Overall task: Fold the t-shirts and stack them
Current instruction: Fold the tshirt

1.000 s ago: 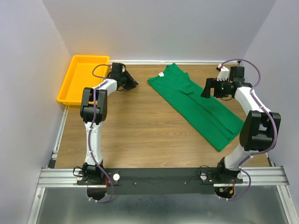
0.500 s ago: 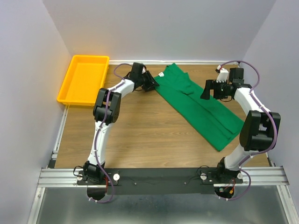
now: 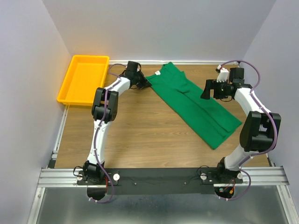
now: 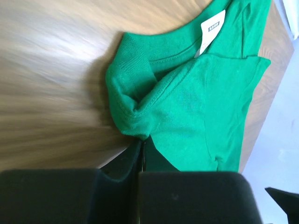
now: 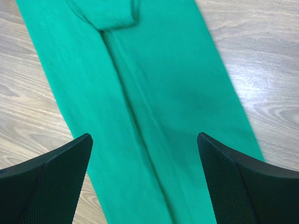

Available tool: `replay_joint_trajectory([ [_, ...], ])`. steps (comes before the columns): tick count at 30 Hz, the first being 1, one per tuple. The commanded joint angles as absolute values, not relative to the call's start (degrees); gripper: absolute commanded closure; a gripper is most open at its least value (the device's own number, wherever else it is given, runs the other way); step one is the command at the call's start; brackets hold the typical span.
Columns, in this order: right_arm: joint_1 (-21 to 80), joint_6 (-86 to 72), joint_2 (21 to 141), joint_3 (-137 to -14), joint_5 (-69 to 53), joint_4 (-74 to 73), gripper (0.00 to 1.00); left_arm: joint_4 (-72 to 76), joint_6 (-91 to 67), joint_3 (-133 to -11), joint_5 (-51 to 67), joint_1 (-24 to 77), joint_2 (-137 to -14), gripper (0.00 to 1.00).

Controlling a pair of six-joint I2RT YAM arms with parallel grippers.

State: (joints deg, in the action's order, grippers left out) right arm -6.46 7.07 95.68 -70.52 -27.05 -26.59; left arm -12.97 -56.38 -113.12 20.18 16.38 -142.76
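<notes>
Overhead, a green t-shirt [image 3: 196, 109] lies folded into a long strip on a wooden bench [image 3: 135, 135] between two robot arms.
Seen from above, the strip runs diagonally from the far middle to the near right. The left claw [image 3: 144, 84] meets its collar end, the right claw [image 3: 205, 89] hangs over its right edge, and a yellow tray [image 3: 83, 79] sits apart in the far left corner. The left wrist camera shows that claw's fingers together, clamped on a bunched fold beside the collar, near the white neck label [image 4: 212, 27]. The right wrist camera shows that claw spread wide above the smooth strip.
</notes>
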Motion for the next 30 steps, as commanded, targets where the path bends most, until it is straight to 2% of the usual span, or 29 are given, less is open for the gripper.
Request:
replay_joint_trajectory([
  [1, -6.9, 8.0, 93.9, -70.0, -27.1, -26.2, 0.00, -20.5, -51.0, -115.6, 17.5, 11.3, -142.6, 0.96],
  [5, -6.9, 9.1, 94.1, -69.9, -30.7, -26.3, 0.00, -28.9, -46.2, -125.1, 18.4, 7.4, -146.9, 0.94],
  [6, -6.8, 9.7, 94.2, -69.7, -32.1, -26.5, 0.00, -31.3, -44.8, -126.2, 18.5, 6.2, -147.0, 0.89],
  [7, -6.8, 12.0, 94.3, -69.7, -36.1, -27.0, 0.00, -31.6, -44.0, -126.7, 18.9, 5.8, -145.6, 0.73],
  [8, -6.5, 14.0, 94.4, -69.8, -36.1, -27.9, 0.00, -31.3, -43.3, -126.2, 18.9, 5.6, -145.6, 0.65],
  [10, -3.8, 24.0, 95.0, -70.5, -42.1, -32.9, 0.00, -29.8, -40.8, -124.0, 17.9, 5.5, -141.3, 0.49],
  [11, -1.9, 28.0, 95.4, -70.8, -42.4, -35.5, 0.00, -29.4, -40.1, -123.1, 17.8, 5.5, -138.0, 0.48],
  [13, 3.6, 34.2, 95.1, -69.4, -38.3, -39.5, 0.00, -29.0, -36.8, -120.6, 15.5, 5.5, -134.4, 0.47],
  [14, 9.8, 37.2, 94.7, -68.4, -32.1, -39.3, 0.00, -28.9, -35.8, -119.5, 14.3, 5.5, -129.9, 0.45],
  [16, 18.5, 35.3, 93.1, -65.1, -26.1, -34.9, 0.00, -27.2, -31.6, -114.5, 9.3, 5.6, -124.0, 0.43],
  [17, 21.1, 33.5, 92.7, -64.3, -18.9, -30.1, 0.00, -24.4, -29.6, -111.9, 7.0, 5.7, -116.7, 0.41],
  [18, 23.7, 32.3, 92.5, -63.3, -15.5, -30.1, 0.00, -24.3, -28.1, -109.3, 4.2, 5.9, -112.5, 0.38],
  [19, 28.6, 30.9, 92.5, -61.6, -8.8, -26.6, 0.00, -21.0, -25.5, -102.9, -2.6, 6.1, -103.8, 0.30],
  [20, 30.7, 30.0, 92.6, -60.6, -5.0, -24.3, 0.01, -18.8, -24.6, -99.1, -5.1, 6.0, -103.7, 0.26],
  [22, 34.1, 29.5, 94.0, -59.5, -0.2, -19.7, 0.02, -13.4, -23.8, -88.8, -9.1, 5.5, -91.3, 0.16],
  [23, 35.9, 28.7, 95.0, -59.5, 5.0, -18.9, 0.03, -11.9, -23.7, -85.4, -8.7, 4.1, -84.2, 0.12],
  [24, 36.5, 28.2, 97.0, -59.9, 6.5, -18.2, 0.11, -9.4, -23.9, -79.3, -6.4, 3.3, -81.0, 0.12],
  [27, 37.8, 27.6, 98.5, -60.1, 10.7, -17.4, 0.21, -7.3, -25.5, -70.9, -2.2, 0.9, -70.6, 0.12],
  [28, 38.1, 27.4, 98.8, -59.8, 11.3, -16.8, 0.30, -7.2, -26.4, -66.4, -1.2, 0.8, -68.5, 0.12],
  [30, 39.1, 27.5, 99.2, -59.3, 12.3, -16.9, 0.35, -7.3, -27.1, -62.6, -0.3, 0.6, -63.4, 0.12],
])
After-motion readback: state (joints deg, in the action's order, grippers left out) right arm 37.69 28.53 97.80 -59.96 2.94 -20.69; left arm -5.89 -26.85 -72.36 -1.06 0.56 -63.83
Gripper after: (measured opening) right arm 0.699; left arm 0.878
